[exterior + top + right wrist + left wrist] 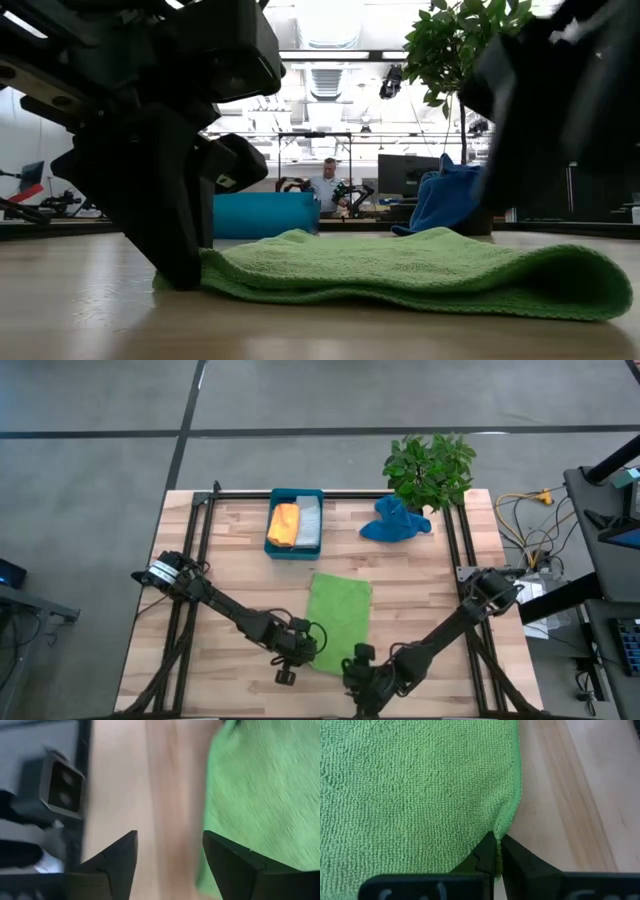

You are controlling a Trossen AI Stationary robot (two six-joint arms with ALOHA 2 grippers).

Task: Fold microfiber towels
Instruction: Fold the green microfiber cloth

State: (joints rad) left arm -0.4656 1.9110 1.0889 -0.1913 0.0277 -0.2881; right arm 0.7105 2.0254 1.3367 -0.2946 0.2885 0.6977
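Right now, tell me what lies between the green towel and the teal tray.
In the high view, only bare wooden table separates the green towel from the teal tray; nothing else sits in that stretch.

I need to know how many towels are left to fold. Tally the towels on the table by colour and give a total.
Green towel, folded in half: 1
Blue towel, crumpled by the plant: 1
Orange towel, in the tray: 1
Grey towel, in the tray: 1
Total: 4

Green towel (339, 618) folded in half mid-table; blue towel (393, 523) bunched; orange towel (284, 524), grey towel (308, 522) folded.
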